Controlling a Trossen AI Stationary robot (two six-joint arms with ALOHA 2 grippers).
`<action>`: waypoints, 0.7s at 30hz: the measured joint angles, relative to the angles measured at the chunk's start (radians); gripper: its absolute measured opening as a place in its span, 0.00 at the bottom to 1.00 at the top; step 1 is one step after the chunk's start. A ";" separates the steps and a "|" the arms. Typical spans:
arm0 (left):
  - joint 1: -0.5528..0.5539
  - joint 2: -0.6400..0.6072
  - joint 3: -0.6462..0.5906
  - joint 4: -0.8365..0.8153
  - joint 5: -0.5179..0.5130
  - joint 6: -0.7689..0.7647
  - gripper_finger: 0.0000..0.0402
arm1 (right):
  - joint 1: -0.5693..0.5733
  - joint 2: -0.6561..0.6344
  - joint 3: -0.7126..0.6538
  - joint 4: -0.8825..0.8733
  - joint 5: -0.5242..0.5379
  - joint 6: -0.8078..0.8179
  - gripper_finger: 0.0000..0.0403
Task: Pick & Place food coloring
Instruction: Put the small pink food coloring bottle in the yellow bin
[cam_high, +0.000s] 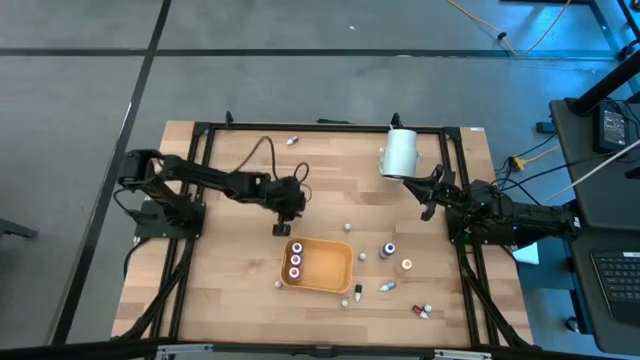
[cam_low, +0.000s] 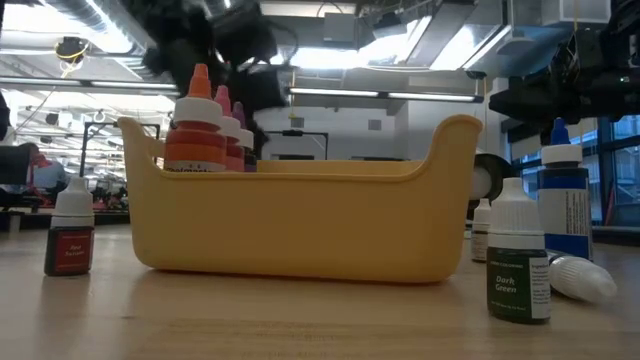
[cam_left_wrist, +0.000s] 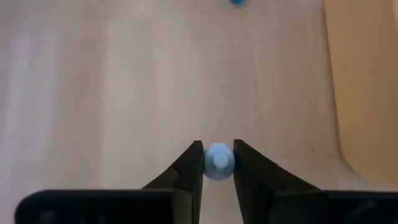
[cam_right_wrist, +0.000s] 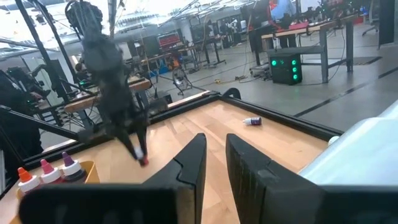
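My left gripper stands just behind the left end of the orange tray and is shut on a tiny food coloring bottle with a pale blue-white cap. In the right wrist view something red shows at that gripper's tip. Three food coloring bottles stand upright in the tray's left end. Several more lie or stand loose on the table right of the tray. My right gripper waits slightly open at the right, touching nothing. My left gripper pinches the bottle at its cap between the two fingertips, one on each side. The fingers come from above, slanting down. The bottle points cap-up at the wrist camera. Whether its base is clear of the table I cannot tell.
A large white cylinder lies at the far right, close to my right gripper. Loose bottles sit near the front edge, one at the far edge, one left of the tray. Black frame rails border the table.
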 joint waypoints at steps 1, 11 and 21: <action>0.003 -0.014 0.030 -0.033 -0.007 -0.004 0.16 | 0.000 0.000 0.000 0.000 0.000 0.000 0.16; -0.122 -0.016 0.332 -0.125 -0.047 0.001 0.16 | 0.000 0.000 0.000 0.000 0.000 0.004 0.16; -0.280 0.243 0.570 -0.167 -0.122 -0.064 0.16 | 0.000 0.000 0.000 0.000 -0.002 0.005 0.16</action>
